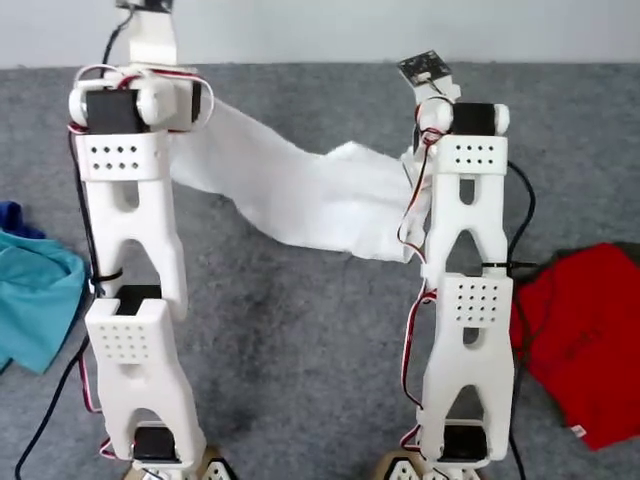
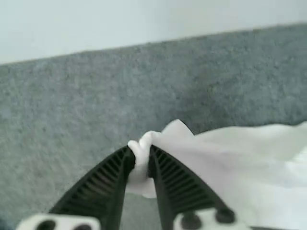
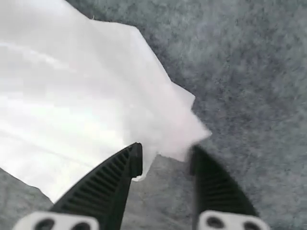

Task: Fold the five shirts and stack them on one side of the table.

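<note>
Hanging between the two arms in the upper middle of the high view, the white shirt (image 1: 300,195) sags in a band above the grey table (image 1: 300,340). A teal shirt (image 1: 35,295) lies crumpled at the left edge of the frame, and a red shirt (image 1: 590,330) at the lower right edge.

In the left wrist view, the left claw (image 2: 140,154) is pinched tight on a bunched bit of the white shirt, the rest trailing away over the table.

In the right wrist view, the right claw (image 3: 165,153) stands parted, with a corner of the white shirt between its tips.
</note>
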Robot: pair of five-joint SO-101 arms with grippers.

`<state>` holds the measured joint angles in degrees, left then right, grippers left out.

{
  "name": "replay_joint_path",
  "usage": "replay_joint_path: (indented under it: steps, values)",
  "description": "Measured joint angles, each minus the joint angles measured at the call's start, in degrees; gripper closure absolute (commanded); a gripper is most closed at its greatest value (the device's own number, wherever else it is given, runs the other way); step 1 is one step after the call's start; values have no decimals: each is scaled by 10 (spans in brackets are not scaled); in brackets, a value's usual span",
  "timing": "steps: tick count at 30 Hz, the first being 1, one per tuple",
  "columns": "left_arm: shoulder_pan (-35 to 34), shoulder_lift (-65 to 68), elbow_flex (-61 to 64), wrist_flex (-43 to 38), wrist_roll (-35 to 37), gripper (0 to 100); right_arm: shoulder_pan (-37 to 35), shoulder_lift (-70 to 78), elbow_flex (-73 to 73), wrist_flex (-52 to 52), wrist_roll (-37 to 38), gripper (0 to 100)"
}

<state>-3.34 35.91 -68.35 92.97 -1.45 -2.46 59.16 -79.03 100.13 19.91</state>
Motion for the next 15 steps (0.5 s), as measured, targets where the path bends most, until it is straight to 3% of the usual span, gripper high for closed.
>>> replay_joint_path:
  steps: [9,15]
  values:
    - [28,-6,40,40,0,987,-42,-42,-23,5,-5,789]
    - [28,-8,83,40,0,987,-60,-73,72,5,-5,789]
